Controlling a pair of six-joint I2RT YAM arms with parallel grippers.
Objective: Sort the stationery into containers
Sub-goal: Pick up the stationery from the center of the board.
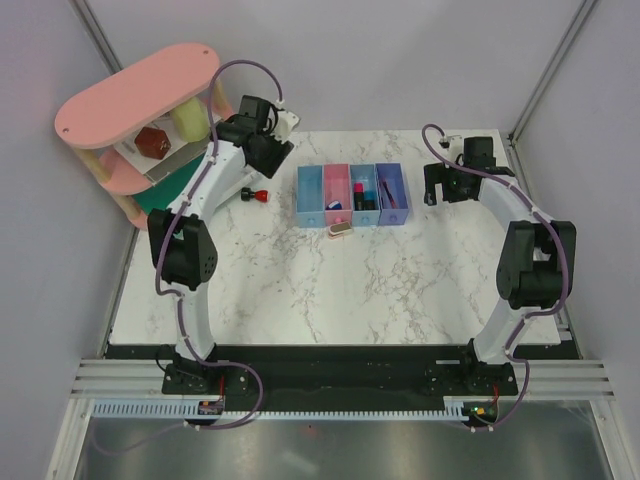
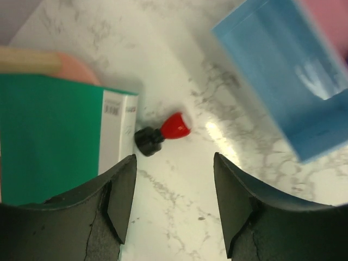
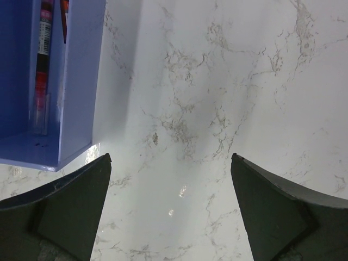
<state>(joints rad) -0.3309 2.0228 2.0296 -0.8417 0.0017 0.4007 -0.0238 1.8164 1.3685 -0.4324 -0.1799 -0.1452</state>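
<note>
A short black and red stamp (image 2: 163, 132) lies on the marble just beyond my left gripper (image 2: 174, 163), which hangs open above it with nothing between its fingers. From above, that stamp (image 1: 255, 195) is left of the row of four bins: light blue (image 1: 311, 195), pink (image 1: 337, 188), light blue (image 1: 363, 188), violet-blue (image 1: 392, 192). A beige-grey block (image 1: 340, 230) rests in front of the bins. The violet-blue bin (image 3: 81, 81) holds a thin red pen (image 3: 43, 60). My right gripper (image 3: 169, 157) is open and empty over bare marble to the right of that bin.
A flat green board (image 2: 49, 136) lies against the stamp's left side, its white edge touching the black end. The pink oval tiered shelf (image 1: 135, 95) stands at the back left. The first light blue bin (image 2: 288, 70) is to the stamp's right.
</note>
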